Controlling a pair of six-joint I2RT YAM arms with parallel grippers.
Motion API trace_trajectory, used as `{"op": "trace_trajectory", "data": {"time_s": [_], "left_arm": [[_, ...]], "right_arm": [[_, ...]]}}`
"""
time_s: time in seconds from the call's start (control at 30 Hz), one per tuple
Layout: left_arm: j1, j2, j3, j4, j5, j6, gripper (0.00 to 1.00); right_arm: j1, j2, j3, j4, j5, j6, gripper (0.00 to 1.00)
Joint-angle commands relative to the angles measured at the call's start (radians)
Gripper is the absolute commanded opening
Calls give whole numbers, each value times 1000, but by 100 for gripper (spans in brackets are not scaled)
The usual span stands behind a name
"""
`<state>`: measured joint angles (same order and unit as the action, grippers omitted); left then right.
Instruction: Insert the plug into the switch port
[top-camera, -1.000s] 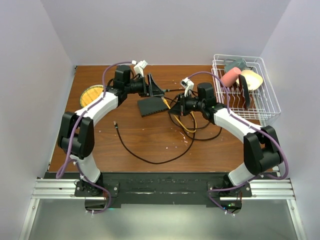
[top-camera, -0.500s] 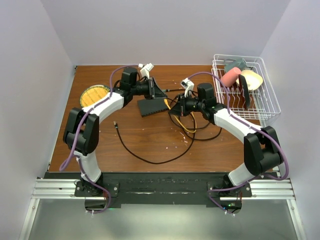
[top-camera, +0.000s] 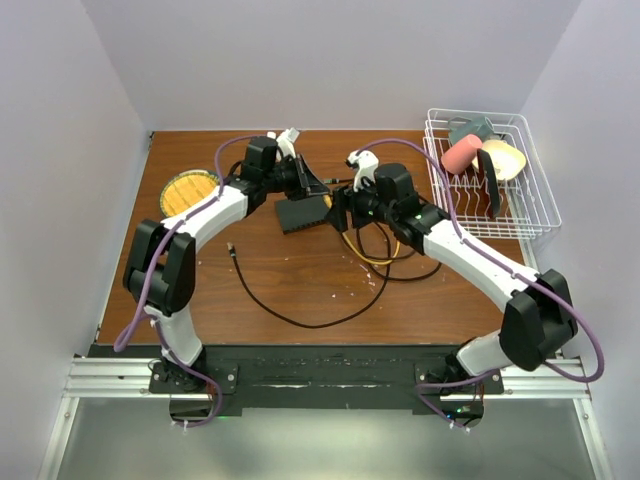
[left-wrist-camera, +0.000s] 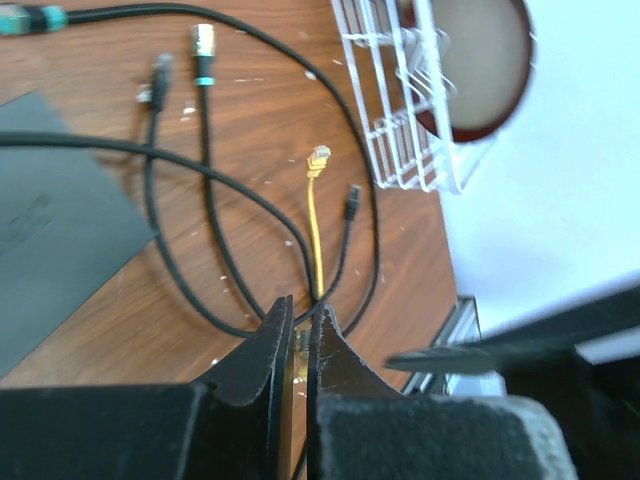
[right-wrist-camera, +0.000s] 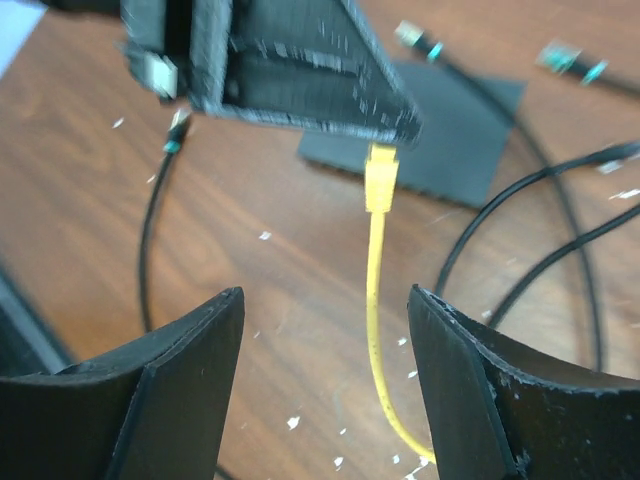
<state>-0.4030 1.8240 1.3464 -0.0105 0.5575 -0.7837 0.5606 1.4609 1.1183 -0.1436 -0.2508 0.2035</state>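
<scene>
From above, the flat dark grey switch box (top-camera: 305, 214) lies beside both tools; at the left wrist our left tool (left-wrist-camera: 302, 312) is pressed together, at the right wrist pinching the yellow plug (right-wrist-camera: 381, 172), right tool (right-wrist-camera: 325, 300) spread; we should square plug to the switch port.

I see the small yellow plastic plug (right-wrist-camera: 381, 180) pinched at its upper end by the closed tips of the left gripper (left-wrist-camera: 298, 318). Its thin yellow cable (right-wrist-camera: 375, 300) trails away below it. The plug is held in the air well above the flat dark grey rectangular box (right-wrist-camera: 450, 135), pointing toward it but fully outside it. The box lies flat on the brown wooden tabletop (right-wrist-camera: 250, 300). I can make out its row of ports along its near edge in the top view.
</scene>
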Motion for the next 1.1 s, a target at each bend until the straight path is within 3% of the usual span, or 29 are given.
{"op": "trace_trajectory", "data": {"time_s": [0.0,0.33,0.67,0.7,0.8,0.83,1.0,1.07], "left_arm": [[-14,-89,0,-69,-140,-51,0],[-23,-114,-9,-48,-140,-95,0],[-25,-114,-27,-17,-105,-111,0],[-25,-117,-29,-16,-99,-112,0],[-25,-123,-38,-5,-88,-117,0],[-25,-123,-46,-5,-84,-117,0],[-25,-132,-46,-25,-85,-68,0],[-25,-135,-41,-45,-91,-42,6]], "right_arm": [[65,-24,55,-59,287,-78,70],[208,50,63,-1,539,-87,50],[240,122,95,64,715,-84,42],[242,151,98,68,722,-84,39],[242,188,123,61,723,-87,13],[242,199,126,56,717,-87,0],[243,158,95,70,688,-81,0],[243,127,84,64,677,-78,0]]}}
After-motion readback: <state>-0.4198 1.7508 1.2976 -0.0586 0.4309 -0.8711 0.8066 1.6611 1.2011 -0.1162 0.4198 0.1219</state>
